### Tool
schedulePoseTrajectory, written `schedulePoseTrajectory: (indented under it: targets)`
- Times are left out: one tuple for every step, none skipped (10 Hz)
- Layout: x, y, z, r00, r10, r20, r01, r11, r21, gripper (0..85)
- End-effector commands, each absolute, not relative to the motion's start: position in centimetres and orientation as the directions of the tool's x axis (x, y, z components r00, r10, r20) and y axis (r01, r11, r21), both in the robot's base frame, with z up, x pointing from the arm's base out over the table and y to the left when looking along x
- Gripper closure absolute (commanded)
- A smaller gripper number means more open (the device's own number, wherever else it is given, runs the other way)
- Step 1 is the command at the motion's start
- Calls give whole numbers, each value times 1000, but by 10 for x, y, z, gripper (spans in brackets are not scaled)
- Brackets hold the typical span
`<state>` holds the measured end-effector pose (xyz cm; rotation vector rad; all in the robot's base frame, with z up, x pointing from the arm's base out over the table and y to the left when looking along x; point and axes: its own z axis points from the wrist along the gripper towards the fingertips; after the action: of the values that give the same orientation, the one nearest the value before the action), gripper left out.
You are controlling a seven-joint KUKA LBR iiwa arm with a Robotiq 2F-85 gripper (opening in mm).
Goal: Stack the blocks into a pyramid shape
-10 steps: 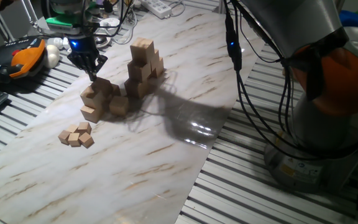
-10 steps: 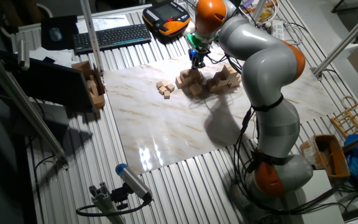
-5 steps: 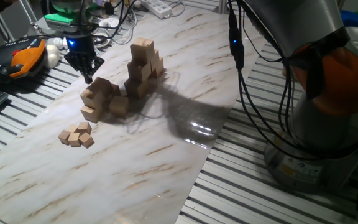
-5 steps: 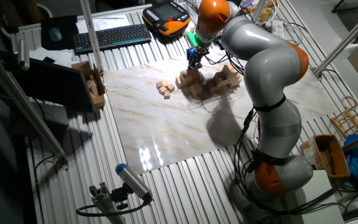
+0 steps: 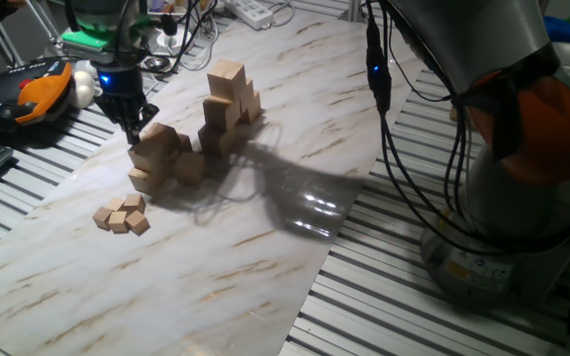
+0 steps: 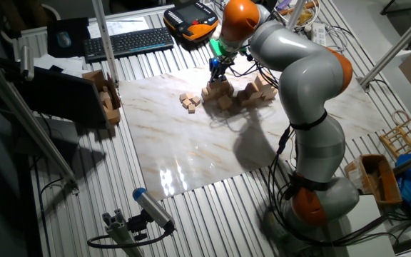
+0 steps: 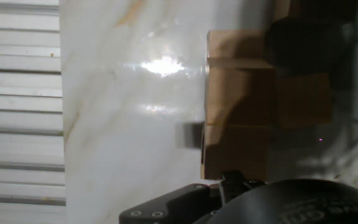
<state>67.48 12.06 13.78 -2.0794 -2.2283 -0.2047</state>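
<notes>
Pale-tan unpainted wooden blocks: tall stack plus low cluster on marbled white board. Black two-finger gripper just above cluster, fingers close together, holding nothing visible; arm reaches down steeply.

Apart from partial lettering on the gripper and a label on the robot's base, no legible text, label, brand, number or sign is found in any of the three views. The keyboard and the orange-and-black handheld unit are too small for any characters to be read. The blocks and the marbled board present plain, unmarked faces.
</notes>
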Motion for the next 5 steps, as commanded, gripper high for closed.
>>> schedulePoseTrajectory:
  targets:
    - [674,125,138,-59,986,157,998,54,38,850]
    - [672,133,140,-45,986,159,999,40,37,850]
    - [669,140,141,-32,987,159,999,26,35,850]
    - [667,145,140,-24,986,163,999,18,37,850]
    - [667,150,137,-18,987,161,999,11,41,850]
